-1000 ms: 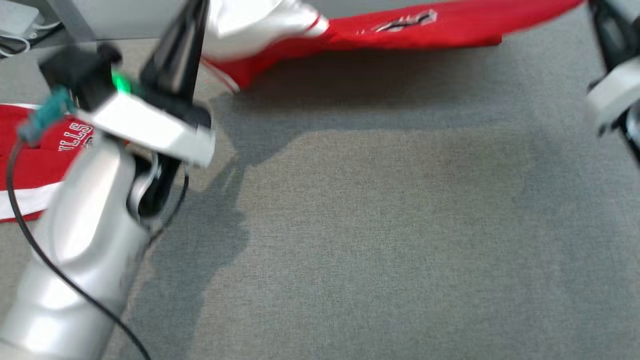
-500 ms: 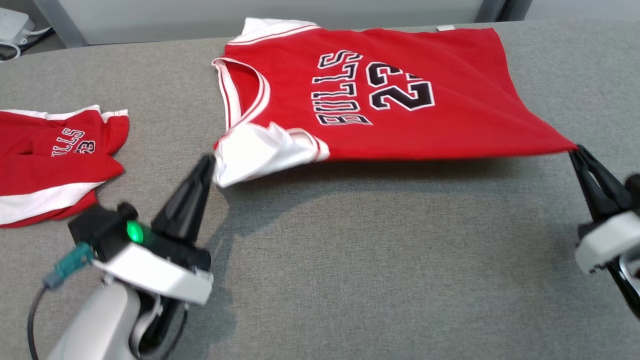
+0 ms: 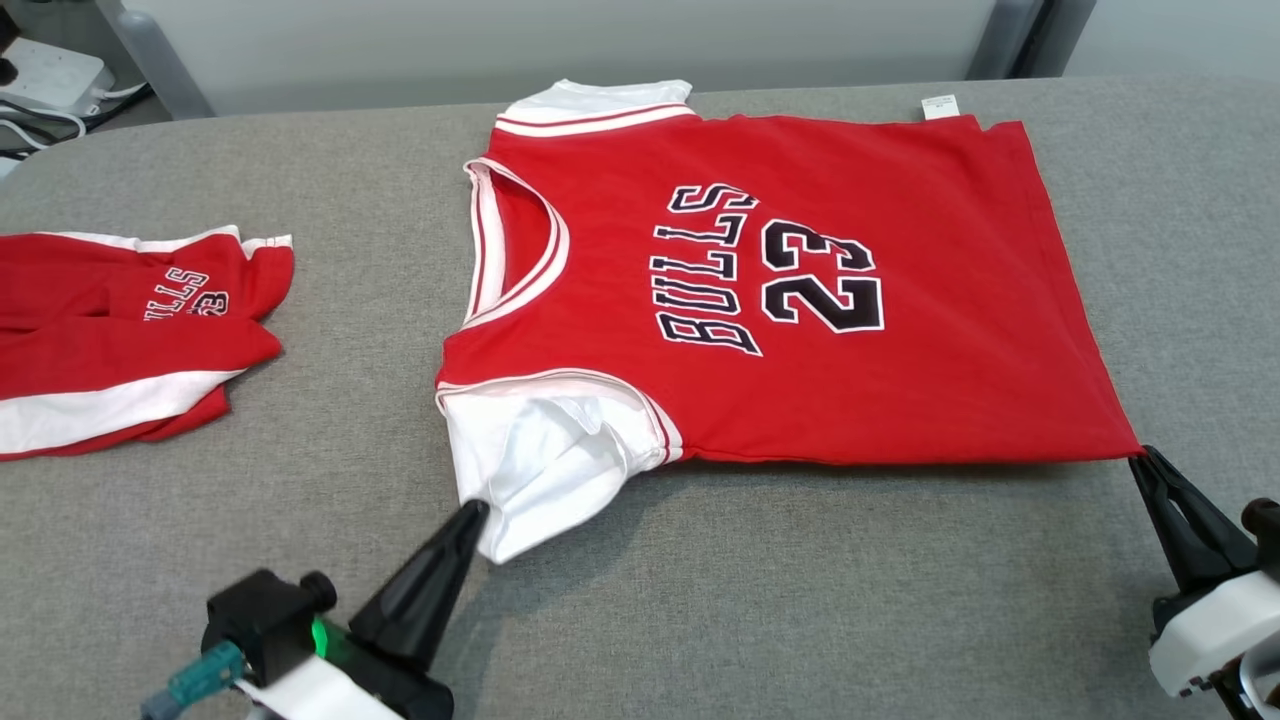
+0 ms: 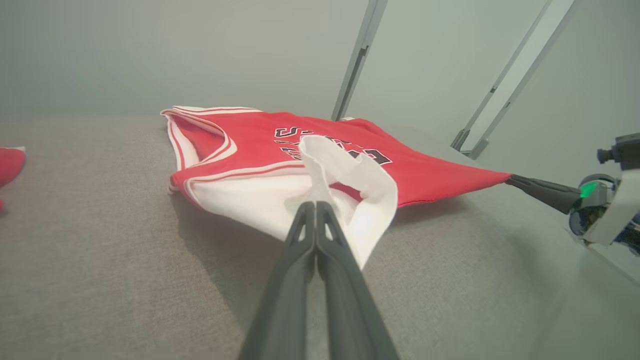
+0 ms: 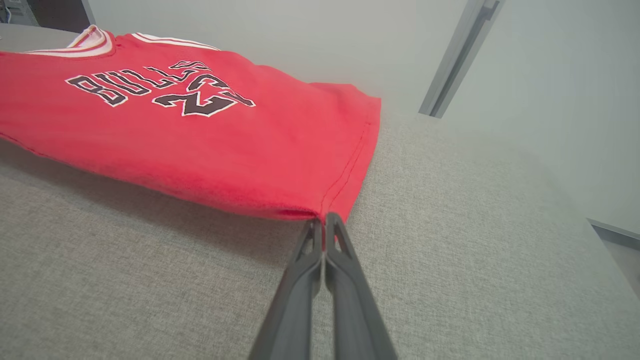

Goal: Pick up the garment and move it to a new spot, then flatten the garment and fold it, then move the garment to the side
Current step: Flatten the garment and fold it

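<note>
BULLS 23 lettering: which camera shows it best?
The head view: the whole lettering lies plain from above. The right wrist view shows it slanted; the left wrist view has it partly hidden behind the white sleeve.

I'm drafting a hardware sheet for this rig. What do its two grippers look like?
The left gripper and right gripper each have two long, dark, tapering fingers with small slots near the tips, rising from a white housing. Beside the left one sits a black block with a green light and a teal plug.
</note>
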Controlling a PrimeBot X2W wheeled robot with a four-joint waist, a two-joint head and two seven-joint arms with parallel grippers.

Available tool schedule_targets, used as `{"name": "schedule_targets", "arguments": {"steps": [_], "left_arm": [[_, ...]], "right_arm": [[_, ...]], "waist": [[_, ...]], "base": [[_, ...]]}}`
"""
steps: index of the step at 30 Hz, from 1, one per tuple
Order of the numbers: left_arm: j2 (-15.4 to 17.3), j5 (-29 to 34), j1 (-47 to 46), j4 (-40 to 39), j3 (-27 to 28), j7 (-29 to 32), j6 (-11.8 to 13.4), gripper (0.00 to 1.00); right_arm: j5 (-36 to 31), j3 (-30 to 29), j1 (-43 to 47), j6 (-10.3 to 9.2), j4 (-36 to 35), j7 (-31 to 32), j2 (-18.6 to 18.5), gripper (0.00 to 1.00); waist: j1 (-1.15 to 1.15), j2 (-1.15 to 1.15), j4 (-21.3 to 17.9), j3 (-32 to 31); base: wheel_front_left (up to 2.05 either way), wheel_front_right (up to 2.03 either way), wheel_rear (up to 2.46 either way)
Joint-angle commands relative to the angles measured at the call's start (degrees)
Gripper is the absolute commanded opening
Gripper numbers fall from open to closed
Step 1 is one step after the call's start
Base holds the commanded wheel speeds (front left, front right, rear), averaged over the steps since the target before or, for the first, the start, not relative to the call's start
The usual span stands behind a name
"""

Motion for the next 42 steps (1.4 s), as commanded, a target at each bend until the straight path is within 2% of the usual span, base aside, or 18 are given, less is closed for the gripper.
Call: {"name": "schedule_targets", "arguments": {"steps": [1,4,11,15,25,26,27,28,29,30,34,42], "left_arm": [[1.4,0.6,-0.4,-1.9,1.7,0.0,0.8,0.00],[1.7,1.4,1.2,-1.7,0.4,0.7,1.2,0.00],[2.4,5.3,1.0,3.4,-3.7,-0.1,0.3,0.00],[1.8,5.7,0.2,6.2,-4.9,-1.2,-0.1,0.00],[-1.0,4.7,-3.9,19.6,-9.4,-1.6,-1.2,0.00],[-1.3,4.2,-4.1,20.6,-9.7,-1.2,-1.2,0.00],[-1.5,3.8,-4.3,21.6,-10.1,-0.7,-1.3,0.00],[-1.7,3.4,-4.3,22.4,-10.3,-0.4,-1.3,0.18],[-1.9,3.0,-4.4,22.9,-10.2,-0.4,-1.3,0.38],[-2.1,2.8,-4.5,23.3,-10.0,-0.6,-1.0,1.00],[-2.1,2.1,-4.3,22.7,-8.9,-1.3,0.0,1.00],[-1.9,0.1,-1.8,12.7,-2.3,-4.7,4.1,1.00]], "right_arm": [[0.6,0.4,1.6,0.07,-0.8,-0.3,-2.5,0.00],[0.8,0.2,2.7,0.07,-0.1,-0.3,-2.9,0.00],[1.2,0.4,3.2,0.07,2.7,0.6,-2.2,0.00],[2.0,0.7,3.1,0.07,4.6,1.3,-1.7,0.00],[5.9,5.2,1.1,0.07,11.7,0.7,-1.5,0.00],[6.3,5.4,0.8,0.07,12.4,0.5,-1.5,0.13],[6.5,5.5,0.5,0.07,13.1,0.3,-1.6,0.50],[6.5,5.6,0.3,0.07,13.6,0.2,-1.6,1.00],[6.7,5.5,0.2,0.07,13.9,0.0,-1.6,1.00],[6.7,5.4,0.2,0.07,14.0,-0.1,-1.7,1.00],[6.0,3.3,0.3,0.07,11.9,-0.3,-2.1,1.00],[-0.5,-6.9,5.5,0.07,-2.0,-0.3,1.6,1.00]], "waist": [[0.00,0.00,0.2,-0.1],[0.00,0.00,0.5,-0.1],[0.00,0.00,0.7,0.8],[0.00,0.00,0.9,1.3],[0.00,0.00,0.8,0.7],[0.00,0.00,0.7,0.4],[0.00,0.00,0.7,0.2],[0.00,0.00,0.6,-0.2],[0.00,0.00,0.6,-0.5],[0.00,0.00,0.5,-0.9],[0.00,0.00,0.6,-2.3],[0.00,0.00,1.3,-5.4]], "base": [[0.00,0.00,0.00],[0.00,0.00,0.00],[0.00,0.00,0.00],[0.00,0.00,0.00],[0.00,0.00,0.00],[0.00,0.00,0.00],[0.00,0.00,0.00],[0.00,0.00,0.00],[0.00,0.00,0.00],[0.00,0.00,0.00],[0.00,0.00,0.00],[0.00,0.00,0.00]]}}
